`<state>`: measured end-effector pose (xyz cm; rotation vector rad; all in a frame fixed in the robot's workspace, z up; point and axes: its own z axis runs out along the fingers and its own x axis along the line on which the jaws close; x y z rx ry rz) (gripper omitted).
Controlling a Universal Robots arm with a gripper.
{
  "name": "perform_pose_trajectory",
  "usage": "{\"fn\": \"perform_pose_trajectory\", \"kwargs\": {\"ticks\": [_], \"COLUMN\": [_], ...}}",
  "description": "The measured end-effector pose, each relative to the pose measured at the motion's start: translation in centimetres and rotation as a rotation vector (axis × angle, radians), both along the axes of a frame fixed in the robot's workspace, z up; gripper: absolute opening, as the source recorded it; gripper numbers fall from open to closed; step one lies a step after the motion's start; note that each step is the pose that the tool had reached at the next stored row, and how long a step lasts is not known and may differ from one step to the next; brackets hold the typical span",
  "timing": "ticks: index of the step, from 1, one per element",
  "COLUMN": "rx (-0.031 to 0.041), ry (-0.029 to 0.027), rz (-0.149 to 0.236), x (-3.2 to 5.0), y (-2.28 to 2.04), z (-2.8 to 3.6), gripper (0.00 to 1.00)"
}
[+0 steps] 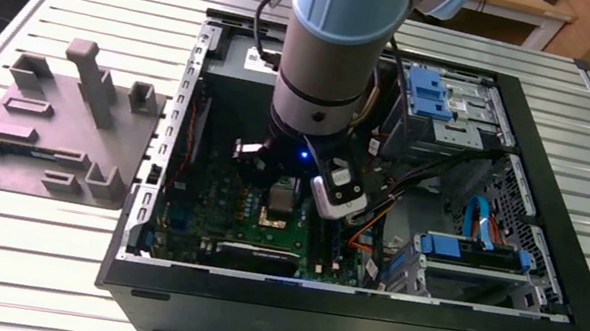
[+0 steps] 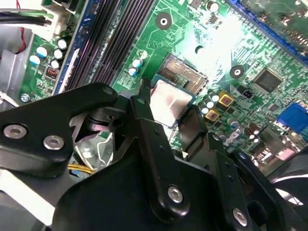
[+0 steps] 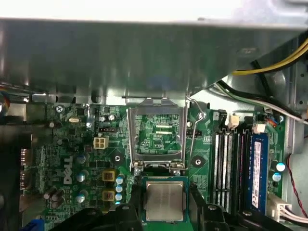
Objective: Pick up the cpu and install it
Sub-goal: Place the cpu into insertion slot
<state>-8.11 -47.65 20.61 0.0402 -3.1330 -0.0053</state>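
The cpu (image 2: 169, 102) is a small square chip with a silvery top and a thin pale edge. My gripper (image 2: 168, 105) is shut on it, one black finger (image 2: 143, 111) against each opposite side. It hangs just above the motherboard, partly over the open socket (image 2: 186, 73). In the first wrist view the cpu (image 3: 165, 199) sits beside the socket's raised metal load plate (image 3: 157, 134), with the lever (image 3: 196, 130) swung up. In the exterior view my gripper (image 1: 288, 191) reaches down into the open computer case, over the green motherboard (image 1: 243, 220).
Long black memory slots (image 3: 230, 163) run close beside the socket. A silver-grey box (image 3: 144, 57) stands behind the socket, with cables (image 3: 269, 67) nearby. The case walls (image 1: 555, 191) and blue drive bays (image 1: 442, 91) hem in the arm. A grey fixture block (image 1: 48, 133) lies outside the case.
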Motion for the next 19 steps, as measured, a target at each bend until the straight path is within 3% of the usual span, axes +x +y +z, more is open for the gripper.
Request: {"fn": "perform_pose_trajectory", "kwargs": {"ticks": [3, 17, 19], "rx": [-0.0046, -0.0047, -0.0095], "ry": [0.0005, 0.0004, 0.0003], "rz": [0.000, 0.000, 0.000], "x": [-0.21, -0.25, -0.25], "y": [-0.03, -0.04, -0.04], "z": [-0.05, -0.09, -0.09], "gripper": [0.47, 0.47, 0.47]}}
